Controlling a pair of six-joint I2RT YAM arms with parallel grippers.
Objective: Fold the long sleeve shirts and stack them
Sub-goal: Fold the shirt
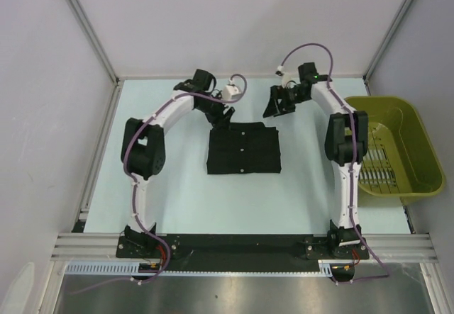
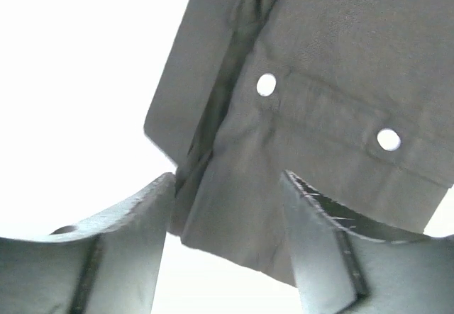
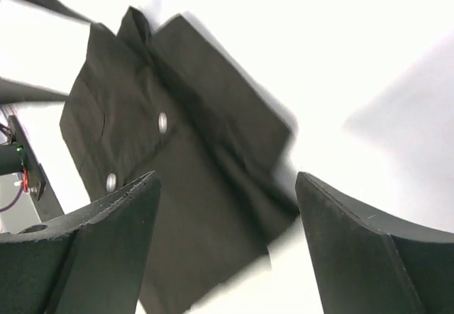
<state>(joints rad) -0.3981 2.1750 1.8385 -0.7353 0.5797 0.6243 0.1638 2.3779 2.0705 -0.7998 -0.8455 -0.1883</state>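
A black long sleeve shirt (image 1: 243, 149) lies folded into a neat rectangle in the middle of the table, with a row of small pale buttons showing. My left gripper (image 1: 220, 119) hovers at its far left corner, open. In the left wrist view the fabric (image 2: 319, 59) lies beneath the spread fingers of that gripper (image 2: 228, 179), loose and not pinched. My right gripper (image 1: 273, 108) sits just beyond the far right corner, also open. Seen from the right wrist, the shirt (image 3: 206, 137) lies under and beyond the wide gap of the gripper (image 3: 227, 178).
An olive-green plastic basket (image 1: 379, 101) with a slotted floor stands at the right edge of the table, beside the right arm. Grey enclosure walls with metal rails run along the left, back and right sides.
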